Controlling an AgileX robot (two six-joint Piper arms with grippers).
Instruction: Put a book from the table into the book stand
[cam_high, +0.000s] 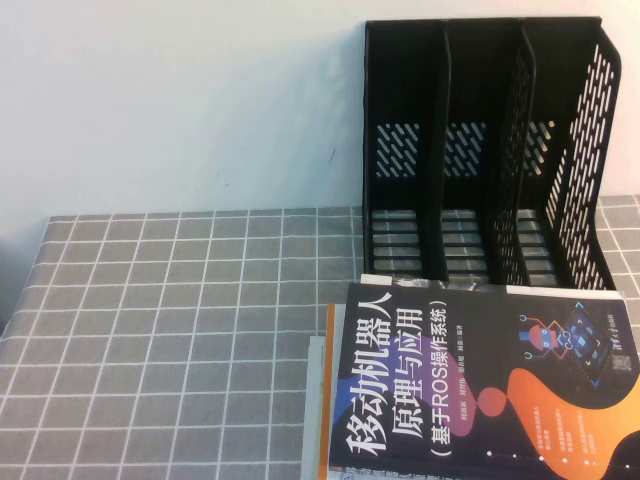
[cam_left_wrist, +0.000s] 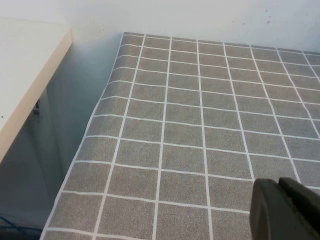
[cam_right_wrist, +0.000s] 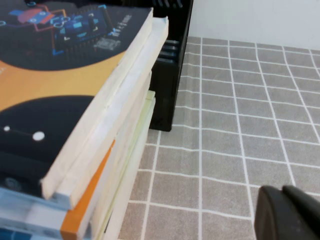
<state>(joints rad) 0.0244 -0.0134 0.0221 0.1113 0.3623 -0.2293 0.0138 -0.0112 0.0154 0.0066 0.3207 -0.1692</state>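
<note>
The dark navy book (cam_high: 480, 385) with white Chinese title lies face up on top of a stack at the front right of the grid-cloth table (cam_high: 180, 320). It also shows in the right wrist view (cam_right_wrist: 55, 75). The black three-compartment book stand (cam_high: 480, 150) stands upright just behind the stack, all compartments empty. Its base shows in the right wrist view (cam_right_wrist: 167, 95). My left gripper (cam_left_wrist: 282, 200) is shut and empty over bare cloth near the table's left edge. My right gripper (cam_right_wrist: 285, 205) is shut and empty over the cloth beside the stack. Neither arm shows in the high view.
Under the navy book lie other books, one with an orange edge (cam_right_wrist: 87, 202) and a pale one (cam_high: 316, 400). A pale shelf board (cam_left_wrist: 25, 75) stands off the table's left edge. A white wall runs behind the table.
</note>
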